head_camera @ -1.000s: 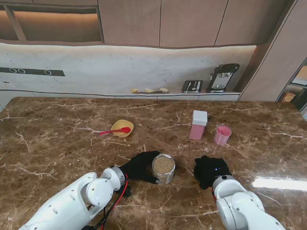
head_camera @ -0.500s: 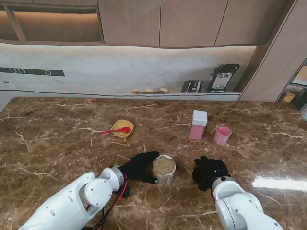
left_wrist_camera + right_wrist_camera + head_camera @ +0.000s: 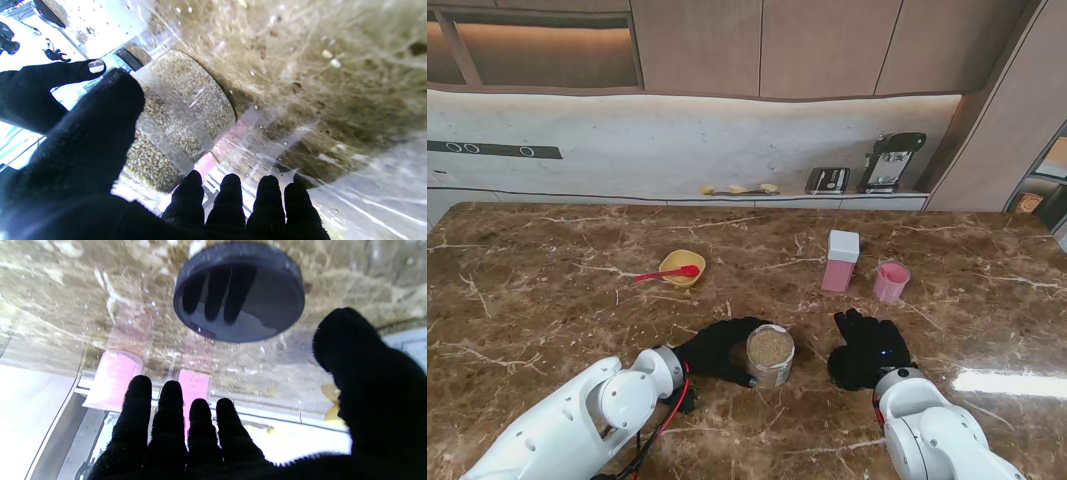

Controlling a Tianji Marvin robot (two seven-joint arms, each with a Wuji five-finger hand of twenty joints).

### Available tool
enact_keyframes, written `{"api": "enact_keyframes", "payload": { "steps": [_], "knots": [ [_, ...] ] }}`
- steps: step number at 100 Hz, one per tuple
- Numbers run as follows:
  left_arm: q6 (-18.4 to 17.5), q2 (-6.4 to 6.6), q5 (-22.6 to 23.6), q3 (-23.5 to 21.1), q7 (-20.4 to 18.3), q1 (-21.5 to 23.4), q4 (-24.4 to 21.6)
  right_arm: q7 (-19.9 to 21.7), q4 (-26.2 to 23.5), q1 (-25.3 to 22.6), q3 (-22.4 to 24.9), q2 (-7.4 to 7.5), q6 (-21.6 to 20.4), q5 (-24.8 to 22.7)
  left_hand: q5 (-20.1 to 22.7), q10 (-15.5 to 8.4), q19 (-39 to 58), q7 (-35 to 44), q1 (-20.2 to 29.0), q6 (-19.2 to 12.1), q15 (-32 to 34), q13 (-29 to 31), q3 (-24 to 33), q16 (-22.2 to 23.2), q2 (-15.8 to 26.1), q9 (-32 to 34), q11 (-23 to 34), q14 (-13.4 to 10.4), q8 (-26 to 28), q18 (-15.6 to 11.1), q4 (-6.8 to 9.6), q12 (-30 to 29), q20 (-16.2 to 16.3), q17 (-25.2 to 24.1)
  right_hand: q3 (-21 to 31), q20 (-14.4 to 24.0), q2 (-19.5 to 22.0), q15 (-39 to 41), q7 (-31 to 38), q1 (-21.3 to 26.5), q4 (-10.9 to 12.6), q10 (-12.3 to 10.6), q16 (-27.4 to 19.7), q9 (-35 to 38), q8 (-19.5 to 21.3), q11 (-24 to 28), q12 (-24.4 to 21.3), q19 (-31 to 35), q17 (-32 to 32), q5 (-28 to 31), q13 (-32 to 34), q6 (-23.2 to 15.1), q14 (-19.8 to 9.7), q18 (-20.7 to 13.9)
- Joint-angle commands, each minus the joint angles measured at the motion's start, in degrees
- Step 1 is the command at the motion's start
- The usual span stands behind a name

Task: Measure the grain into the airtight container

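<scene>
The yellow bowl (image 3: 683, 266) with the red spoon (image 3: 668, 273) sits on the left part of the table (image 3: 527, 300), well apart from both hands and farther from me than either.

The left hand (image 3: 718, 347) grasps the grain jar (image 3: 770, 355). In the left wrist view the thumb (image 3: 100, 126) presses one side of the jar wall and the fingertips (image 3: 230, 186) reach around the other side. The jar stands upright with its long axis vertical, its mouth is open, and grain fills it close to the rim. It lies immediately right of the left hand, near the table's middle.

The black lid (image 3: 238, 291) lies flat on the table directly beneath the right hand (image 3: 864, 350). The right hand is released: fingers (image 3: 170, 413) spread, holding nothing, hovering over the lid without contact.

The pink container (image 3: 840, 261) and the pink cup (image 3: 891, 282) stand farther from me than the right hand, the container slightly to its left and the cup slightly to its right. The right hand is the nearer one to both. Judgement: the coming move depends on this layout, since grain held on the left must reach receptacles on the right.
</scene>
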Motion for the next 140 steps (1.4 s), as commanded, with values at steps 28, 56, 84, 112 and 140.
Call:
{"api": "enact_keyframes", "payload": {
  "steps": [28,56,84,112,140],
  "knots": [
    [-0.37,1.96,5.22,-8.09,-1.68,5.58,-7.17,-12.08,-1.41,-3.26,4.41,-1.22,-6.47,6.26,-2.20,-0.28,-1.10,-0.60,-3.81,3.46,-1.94,-1.80,-0.31,-0.97,-3.17,-1.97,-1.22,0.27,-3.68,0.59,0.64,-0.92,1.32,0.27,2.67,-2.16,-0.84,-2.97,1.01,-3.38,1.29,-0.96,-5.07,9.11,-1.05,2.28,-3.55,-1.04,3.59,6.80,6.11,-1.99,0.35,0.87],
    [-3.86,3.23,10.56,-17.08,-4.38,8.61,-13.39,-22.69,0.95,-3.09,6.57,-2.58,-13.03,12.66,-0.70,0.56,13.07,20.76,-4.72,8.15,4.59,2.11,5.99,1.50,-4.13,0.25,5.18,1.21,16.36,-0.18,-0.16,5.07,-1.11,1.99,2.71,-5.02,-0.12,-4.07,6.06,-3.22,2.08,-2.58,-6.49,24.07,-5.75,1.35,-6.21,7.12,11.99,17.61,18.63,-6.64,0.00,1.40],
    [-2.86,4.05,15.41,-22.50,-8.20,6.94,-16.08,-27.99,4.52,-1.08,5.80,-3.81,-16.65,19.14,14.05,0.78,35.99,31.87,-3.14,8.19,11.83,11.90,10.17,6.05,-1.47,8.92,17.33,3.81,11.65,2.84,0.52,4.75,0.09,2.85,2.46,-6.67,0.05,-4.63,7.14,-3.05,2.13,-2.55,-7.27,26.37,-6.66,0.27,-6.70,9.97,13.57,19.02,21.25,-7.31,0.01,1.40],
    [0.78,4.57,21.04,-21.18,-10.96,-0.64,-11.59,-29.74,7.72,1.51,5.04,-4.38,-18.01,22.27,18.97,-0.40,43.22,35.34,-0.91,4.68,19.88,17.83,14.06,14.65,-1.79,16.17,21.06,5.86,11.67,7.44,-0.09,8.46,5.55,4.79,1.60,-7.39,0.72,-4.79,7.03,-2.60,2.26,-2.59,-6.88,26.51,-7.16,-0.29,-6.53,10.22,12.26,19.04,20.39,-7.36,0.21,1.91],
    [3.87,4.95,29.06,-18.43,-11.65,-6.64,-7.55,-31.32,10.72,4.24,3.48,-4.78,-18.04,23.95,26.76,-2.49,42.06,37.96,0.60,0.72,24.75,14.86,14.78,23.43,-0.25,15.98,24.86,7.27,12.47,8.60,-0.76,15.79,10.82,2.07,0.98,-7.69,1.18,-4.96,6.94,-2.10,2.51,-2.55,-6.60,26.11,-7.38,-0.63,-6.28,10.19,11.67,18.78,19.77,-7.25,0.41,2.17]
  ]
}}
